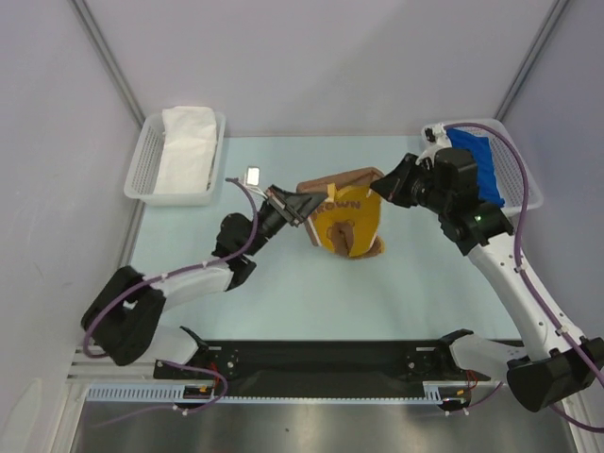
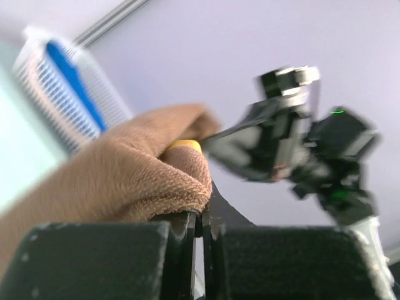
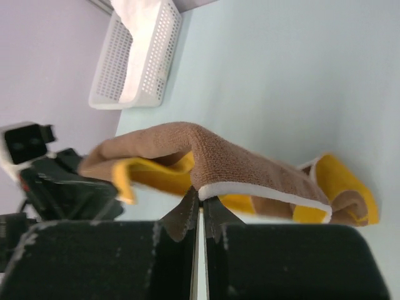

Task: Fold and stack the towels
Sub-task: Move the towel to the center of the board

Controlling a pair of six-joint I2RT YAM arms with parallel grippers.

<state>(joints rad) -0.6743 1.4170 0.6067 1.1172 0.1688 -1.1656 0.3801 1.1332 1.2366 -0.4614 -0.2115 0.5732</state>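
We had both arms on the brown towel (image 1: pixel 344 222), mid-table. The left gripper (image 1: pixel 300 206) was closed on the towel's left corner; from the left wrist view the jaws met with terry cloth bunched right at the pinch. The right gripper (image 1: pixel 385 189) was pinched tight on the white-trimmed edge at the towel's far right corner, jaws together on the trim in the right wrist view. Between the two grips the top edge was raised off the table (image 1: pixel 283 293) as a sagging brown span, folded over, with the yellow print and brown lettering facing up below it. The bear end of the towel sat toward the arm bases; we could not tell whether it rested flat on the table or hung just clear. The white towel (image 1: pixel 184 142) lay loosely piled in the left basket (image 1: pixel 140 175) at the far left corner, well apart from the grippers. The blue towel (image 1: pixel 477 165) was in the right basket (image 1: pixel 527 189) at the far right, partly hidden behind the right arm. A small white object (image 1: pixel 252 175) sat on the left arm near its gripper; too small to identify.
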